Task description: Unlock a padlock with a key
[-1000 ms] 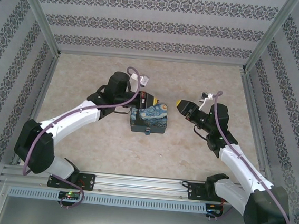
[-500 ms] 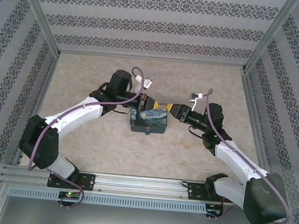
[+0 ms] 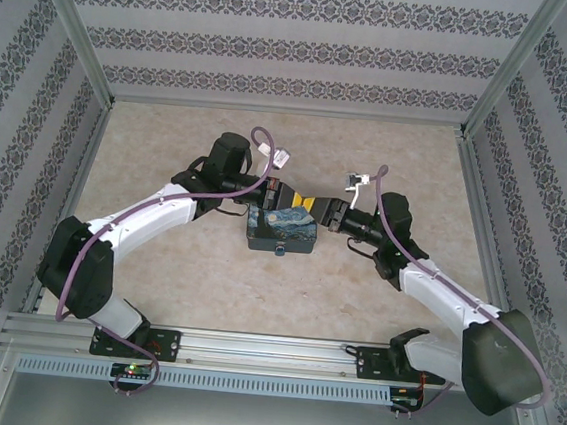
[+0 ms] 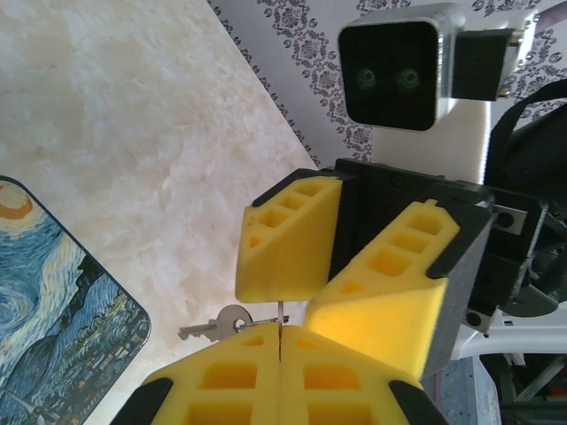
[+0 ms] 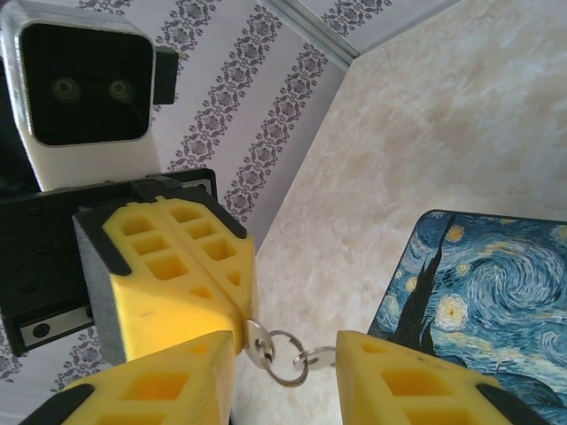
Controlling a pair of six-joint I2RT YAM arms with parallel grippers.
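Observation:
My left gripper (image 4: 280, 343) is shut on the key (image 5: 258, 340), a small silver one seen edge-on between its yellow fingers (image 5: 177, 270). A thin ring (image 5: 285, 357) hangs from that key and carries a second small key (image 4: 213, 328). My right gripper (image 5: 283, 359) faces the left one tip to tip, open, its fingers (image 5: 416, 381) standing on either side of the ring and keys without touching them. In the top view both grippers, left (image 3: 287, 195) and right (image 3: 316, 208), meet just above the night-sky box (image 3: 282, 227). The tiny blue padlock (image 3: 280, 250) sits at the box's near edge.
The box lies flat on the beige marbled table (image 3: 207, 276), between the two arms. Patterned walls (image 3: 299, 48) close in the back and both sides. A metal rail (image 3: 270, 352) with both arm bases runs along the near edge.
My right gripper has swung left from beside the box until its narrowing jaws straddle the keys held by the left. The left gripper shifted slightly right early on, still shut.

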